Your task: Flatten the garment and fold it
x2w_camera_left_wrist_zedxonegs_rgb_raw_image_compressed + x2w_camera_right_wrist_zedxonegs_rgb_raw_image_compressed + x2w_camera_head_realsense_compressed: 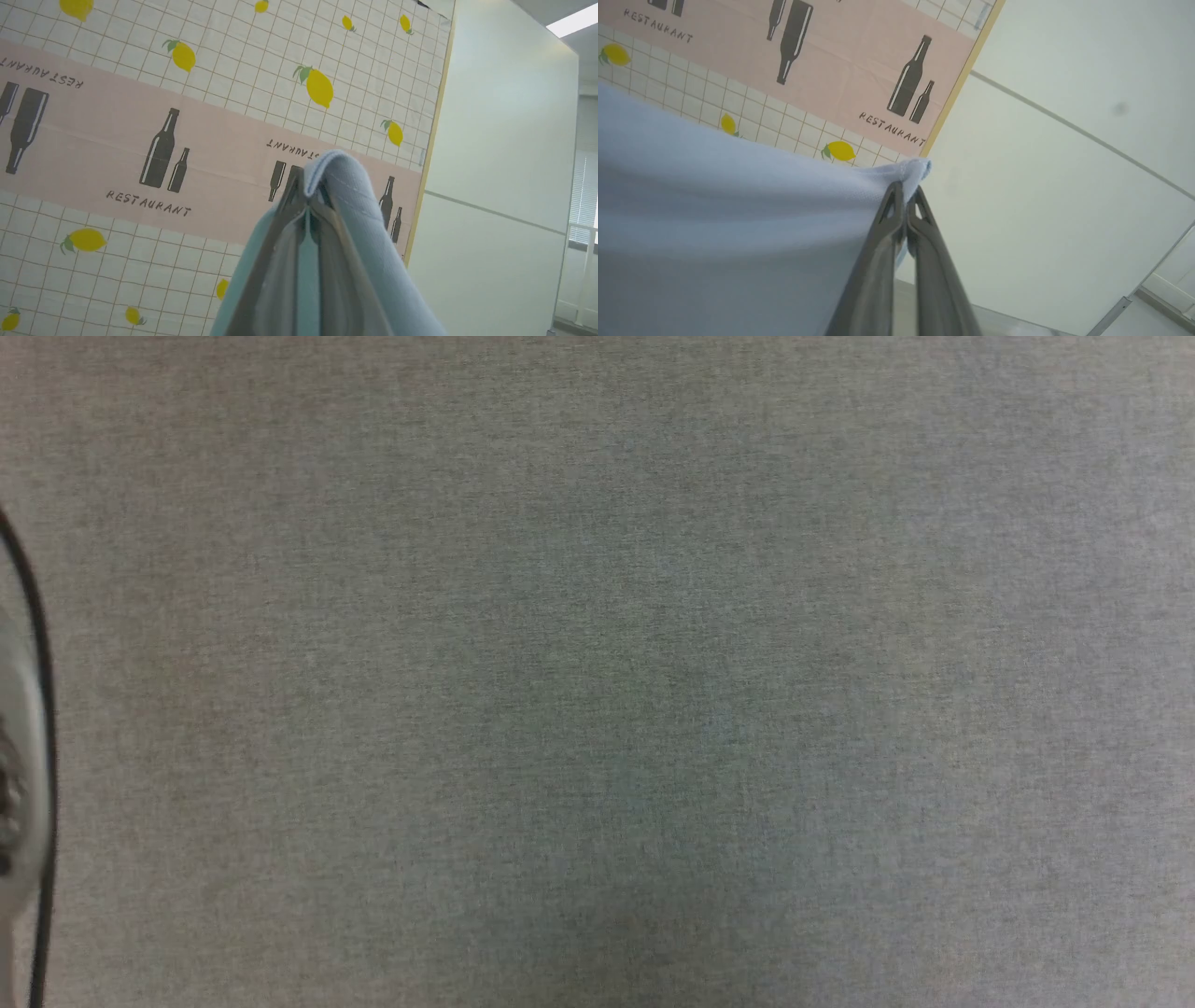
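Nearest, left pincer (307, 210) clamped shut on a fold of the garment (359, 205), light blue fabric draped over the tips. Right pincer (906, 191) likewise closed on a hemmed corner, the rest spread leftward across the right wrist view. Beyond, apart from the garment, an upright checked backdrop (140, 140) printed with lemons, dark bottles and RESTAURANT on a pink band. Farther off, pale wall (504, 163), ceiling light (572, 21), window blinds (586, 196). In the head view, plain grey weave (597, 672), dark cable (37, 709) at the left edge
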Controlling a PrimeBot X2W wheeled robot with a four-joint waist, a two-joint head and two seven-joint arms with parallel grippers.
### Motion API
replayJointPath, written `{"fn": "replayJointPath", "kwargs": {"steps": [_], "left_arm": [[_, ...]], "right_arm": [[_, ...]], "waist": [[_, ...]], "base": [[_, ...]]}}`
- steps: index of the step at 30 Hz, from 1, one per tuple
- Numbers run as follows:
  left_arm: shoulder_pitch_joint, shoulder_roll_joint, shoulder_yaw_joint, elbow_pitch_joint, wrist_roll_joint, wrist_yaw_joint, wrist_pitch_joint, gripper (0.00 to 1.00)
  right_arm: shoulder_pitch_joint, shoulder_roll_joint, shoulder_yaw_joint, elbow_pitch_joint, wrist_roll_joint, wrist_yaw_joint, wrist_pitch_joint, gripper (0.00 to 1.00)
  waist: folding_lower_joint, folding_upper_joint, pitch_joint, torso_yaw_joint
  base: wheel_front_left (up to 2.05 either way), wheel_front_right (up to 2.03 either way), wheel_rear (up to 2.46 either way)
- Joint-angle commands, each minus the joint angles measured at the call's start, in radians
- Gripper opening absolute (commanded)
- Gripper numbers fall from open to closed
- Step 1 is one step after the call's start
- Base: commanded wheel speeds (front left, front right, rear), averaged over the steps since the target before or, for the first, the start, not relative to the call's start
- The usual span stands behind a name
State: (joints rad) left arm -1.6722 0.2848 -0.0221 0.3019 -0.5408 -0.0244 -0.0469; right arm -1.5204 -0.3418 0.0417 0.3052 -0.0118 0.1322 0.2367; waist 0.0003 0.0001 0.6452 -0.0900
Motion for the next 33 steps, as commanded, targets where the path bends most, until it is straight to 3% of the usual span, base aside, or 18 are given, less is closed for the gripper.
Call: {"fn": "replayJointPath", "kwargs": {"steps": [1, 7, 11, 20, 26, 33], "left_arm": [[0.065, 0.017, -0.012, 0.029, 0.012, -0.017, -0.005, 0.00], [0.356, 0.094, -0.080, 0.113, 0.056, -0.060, 0.034, 0.00], [0.597, 0.151, -0.141, 0.114, 0.061, -0.083, 0.117, 0.00], [1.149, 0.214, -0.223, -0.090, -0.083, -0.094, 0.421, 0.00], [1.437, 0.245, -0.255, -0.294, -0.183, -0.055, 0.598, 0.00], [1.686, 0.293, -0.255, -0.479, -0.220, 0.055, 0.713, 0.00]], "right_arm": [[0.058, 0.005, 0.006, 0.030, 0.001, -0.002, -0.021, 0.00], [0.310, 0.006, 0.051, 0.102, 0.089, -0.002, -0.089, 0.00], [0.498, 0.004, 0.079, 0.123, 0.166, -0.002, -0.120, 0.00], [0.874, -0.013, 0.092, 0.077, 0.295, -0.002, -0.154, 0.00], [1.070, -0.031, 0.076, 0.016, 0.297, -0.002, -0.141, 0.00], [1.275, -0.042, 0.014, -0.031, 0.258, -0.002, -0.123, 0.00]], "waist": [[-0.0003, -0.0001, -0.017, 0.012], [-0.0003, -0.0001, -0.091, 0.028], [-0.0003, -0.0001, -0.164, 0.038], [-0.0003, -0.0001, -0.314, 0.061], [-0.0003, -0.0001, -0.384, 0.071], [-0.0003, -0.0001, -0.434, 0.080]], "base": [[0.00, 0.00, 0.00], [0.00, 0.00, 0.00], [0.00, 0.00, 0.00], [0.00, 0.00, 0.00], [0.00, 0.00, 0.00], [0.00, 0.00, 0.00]]}}
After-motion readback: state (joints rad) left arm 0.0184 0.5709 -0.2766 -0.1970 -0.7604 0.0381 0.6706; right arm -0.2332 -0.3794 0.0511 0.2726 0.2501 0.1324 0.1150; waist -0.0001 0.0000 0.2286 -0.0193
